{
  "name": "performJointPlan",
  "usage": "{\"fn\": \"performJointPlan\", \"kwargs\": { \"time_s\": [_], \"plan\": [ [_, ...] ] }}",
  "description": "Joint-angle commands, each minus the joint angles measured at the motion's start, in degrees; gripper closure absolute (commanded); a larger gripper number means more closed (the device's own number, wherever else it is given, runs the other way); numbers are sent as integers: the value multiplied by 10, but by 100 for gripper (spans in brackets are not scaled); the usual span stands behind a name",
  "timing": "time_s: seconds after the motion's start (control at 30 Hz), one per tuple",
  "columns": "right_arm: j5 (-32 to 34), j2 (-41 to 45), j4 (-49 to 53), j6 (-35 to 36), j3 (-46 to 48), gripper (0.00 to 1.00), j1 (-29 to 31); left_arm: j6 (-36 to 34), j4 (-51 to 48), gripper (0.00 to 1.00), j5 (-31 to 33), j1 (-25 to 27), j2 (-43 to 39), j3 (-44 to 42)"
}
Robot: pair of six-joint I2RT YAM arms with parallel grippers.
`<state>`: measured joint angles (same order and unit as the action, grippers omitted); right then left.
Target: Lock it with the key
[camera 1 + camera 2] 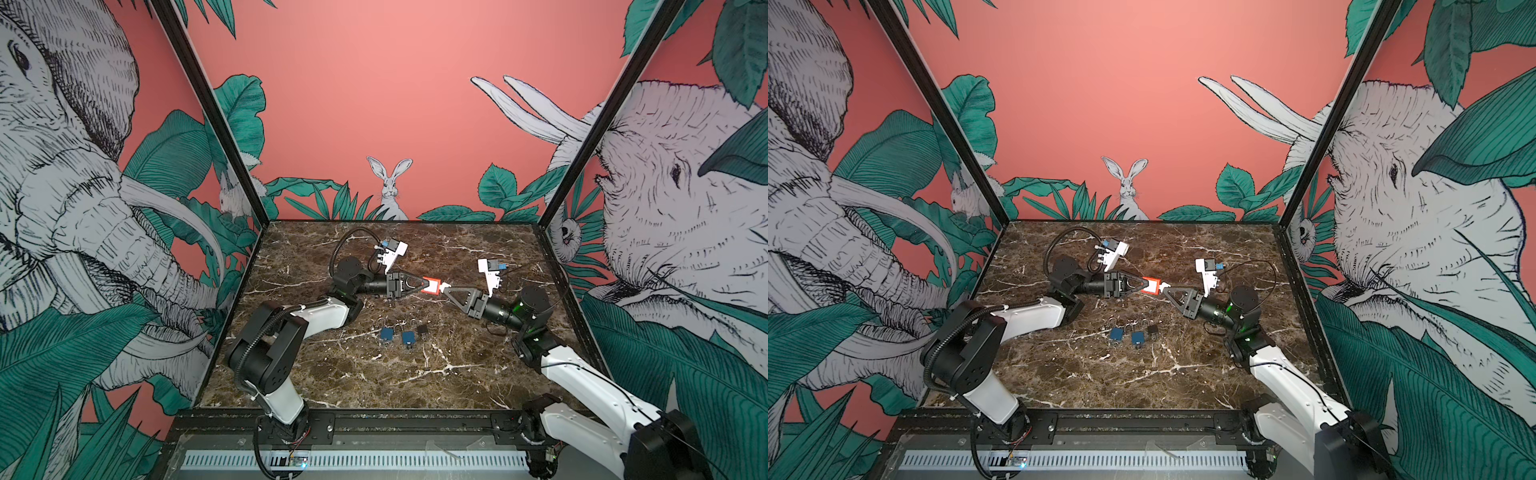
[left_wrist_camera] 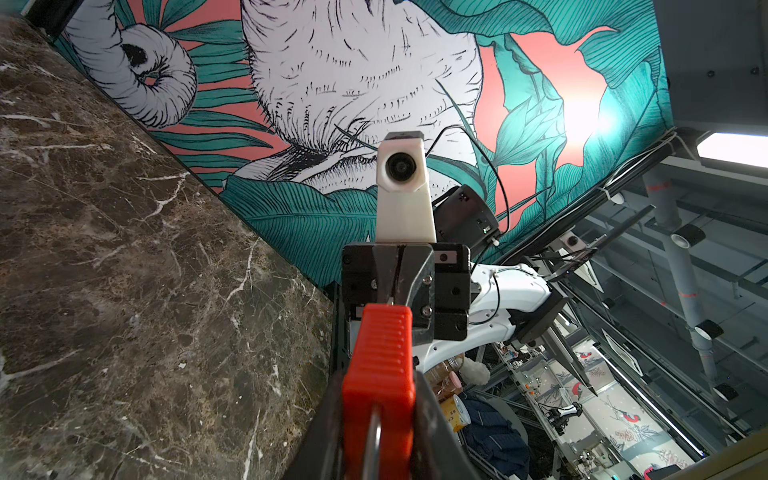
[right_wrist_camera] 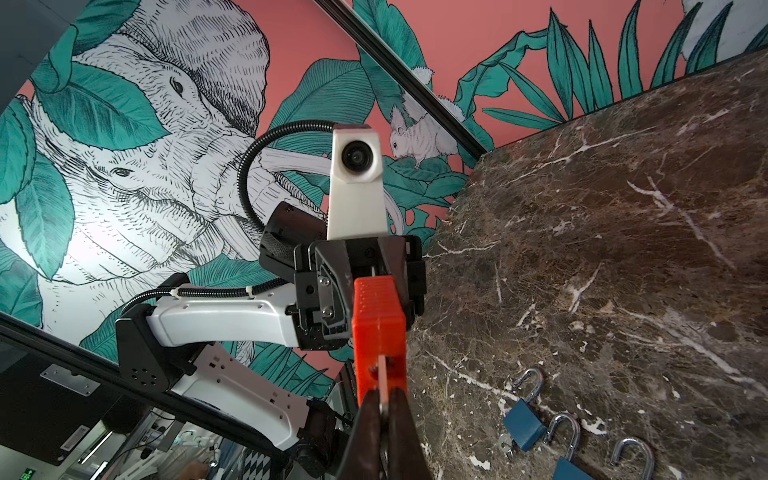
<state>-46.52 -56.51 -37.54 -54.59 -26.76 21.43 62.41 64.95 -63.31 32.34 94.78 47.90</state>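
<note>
Over the table [image 1: 415,374], spare padlocks [image 1: 397,334] lying unused, I'm clamping my left hand [image 1: 424,285] on the red padlock [image 1: 433,286] to steady it mid-air, while my right hand [image 1: 446,289] is pinching the key [image 3: 383,380], apparently seated in its keyhole, for turning.

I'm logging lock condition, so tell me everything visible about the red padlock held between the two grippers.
The red padlock has a ribbed, plastic-looking orange-red body and a metal shackle pointing back into the left gripper, whose fingers clamp its sides. It is held sideways above the marble table. A key, pinched by the right gripper, enters its opposite end. Whether the shackle is latched is hidden.
</note>
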Motion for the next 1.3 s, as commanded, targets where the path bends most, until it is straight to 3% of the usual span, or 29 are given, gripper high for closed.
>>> {"fn": "performJointPlan", "kwargs": {
  "time_s": [0.0,0.27,0.37,0.47,0.57,0.73,0.87,1.03,1.27],
  "plan": [
    [-19,9,-63,5,6,100,-23,-26,-22,100,8,-11,-30,6],
    [-37,43,-41,-18,26,100,-74,-63,-66,100,12,-27,-48,7],
    [0,62,66,-26,33,100,-104,-143,-199,100,39,-27,-61,21],
    [106,86,246,-18,32,100,-122,-289,-382,100,137,-20,-92,35],
    [265,105,260,-66,78,100,-90,-362,-463,100,193,-14,-105,46],
    [484,77,212,-125,113,100,-5,-369,-523,100,159,-15,-53,105],
    [615,19,133,-147,126,100,49,-304,-411,100,131,-7,-9,93],
    [664,-61,68,-166,131,100,52,-288,-379,100,126,10,10,88],
    [681,-126,29,-191,140,100,52,-273,-348,100,126,17,9,73]
  ]
}}
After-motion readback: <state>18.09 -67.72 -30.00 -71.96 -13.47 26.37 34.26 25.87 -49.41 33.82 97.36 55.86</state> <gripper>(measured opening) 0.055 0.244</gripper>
